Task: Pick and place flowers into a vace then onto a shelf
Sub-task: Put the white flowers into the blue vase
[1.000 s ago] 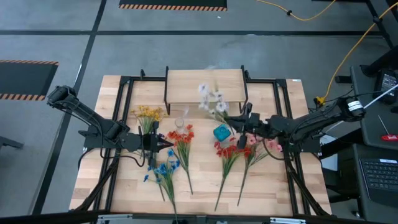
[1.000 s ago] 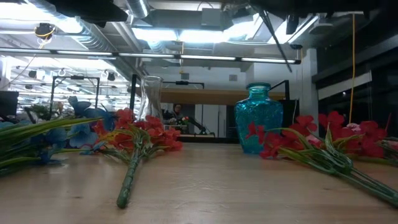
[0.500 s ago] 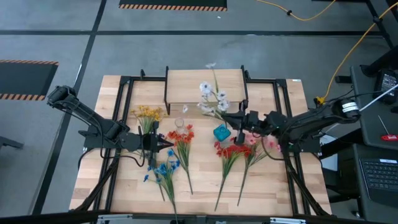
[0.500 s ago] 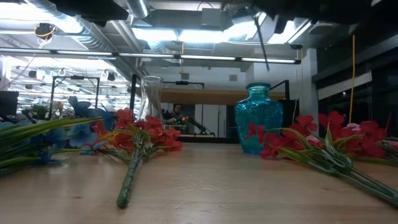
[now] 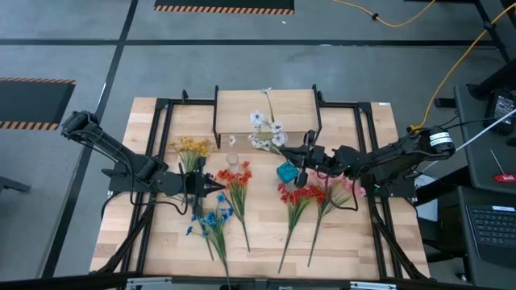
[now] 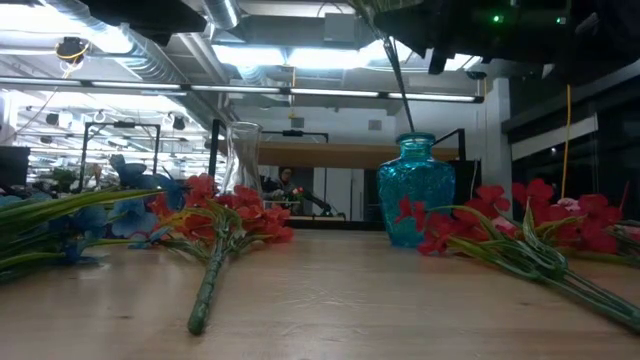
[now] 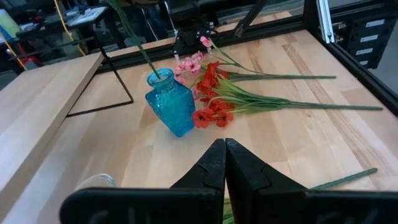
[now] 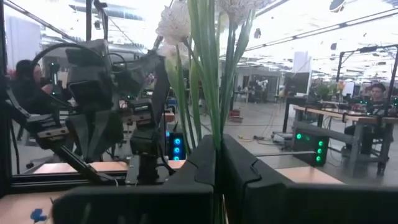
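Right pincer (image 5: 301,161) first: shut tight on the thin green stem of the white flowers (image 5: 263,130). Hangs just over the blue vase (image 5: 285,171), with the blossoms leaning out toward the shelf (image 5: 242,106). From table height, stem end right at the mouth of the vase; cannot tell how deep inside.

Left pincer (image 5: 218,188): shut too, with nothing in it. Waits well above the tabletop (image 5: 347,242), between the yellow flowers (image 5: 192,147) and the red-orange flowers (image 5: 236,176).

So, only just started, by the look of it. First bunch going in, not let go yet. Lots left: yellow, red-orange, blue flowers (image 5: 211,219), red flowers (image 5: 297,195) and pink flowers (image 5: 337,187) all lying flat on the wood. Clear glass vase (image 5: 234,159) standing with nothing in it. Nothing on the shelf yet.

Room to move: tight around the blue vase, with red and pink blossoms touching or just beside its foot. Easy to tip with a bump from the stem. Shelf near, right behind both vases, with open space above its plank. Black bars along both sides of the tabletop, close to each arm. Front part of the wood mostly bare, only long stems there.
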Controlling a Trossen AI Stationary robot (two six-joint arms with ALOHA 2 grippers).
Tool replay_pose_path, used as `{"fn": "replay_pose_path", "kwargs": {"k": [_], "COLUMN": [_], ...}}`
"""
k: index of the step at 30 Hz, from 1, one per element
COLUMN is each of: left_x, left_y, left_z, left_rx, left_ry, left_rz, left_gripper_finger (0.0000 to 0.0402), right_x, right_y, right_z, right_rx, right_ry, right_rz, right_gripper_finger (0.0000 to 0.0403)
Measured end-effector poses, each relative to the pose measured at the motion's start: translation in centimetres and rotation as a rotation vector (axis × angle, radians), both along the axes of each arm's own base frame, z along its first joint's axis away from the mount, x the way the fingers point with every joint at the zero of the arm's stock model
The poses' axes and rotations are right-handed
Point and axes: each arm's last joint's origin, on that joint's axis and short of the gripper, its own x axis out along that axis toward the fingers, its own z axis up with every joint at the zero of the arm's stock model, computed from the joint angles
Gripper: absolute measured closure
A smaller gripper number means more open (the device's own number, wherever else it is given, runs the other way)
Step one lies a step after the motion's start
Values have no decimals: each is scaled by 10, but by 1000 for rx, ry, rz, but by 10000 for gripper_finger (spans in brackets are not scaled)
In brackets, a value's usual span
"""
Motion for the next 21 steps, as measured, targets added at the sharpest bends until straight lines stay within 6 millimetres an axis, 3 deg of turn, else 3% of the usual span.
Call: {"fn": "replay_pose_path", "kwargs": {"k": [6,15,21], "left_x": [0,0,0], "left_y": [0,0,-1], "left_z": [0,0,0], "left_rx": [-15,-41,-32], "left_ry": [-1,1,1], "left_rz": [5,-3,-6], "left_gripper_finger": [398,398,398], "right_x": [-3,-26,-27], "right_y": [-1,-1,-1], "right_z": [-7,-22,-29], "right_rx": [4,34,28], "right_ry": [28,-39,-8], "right_rz": [-30,-13,-13], "right_gripper_finger": [399,399,399]}}
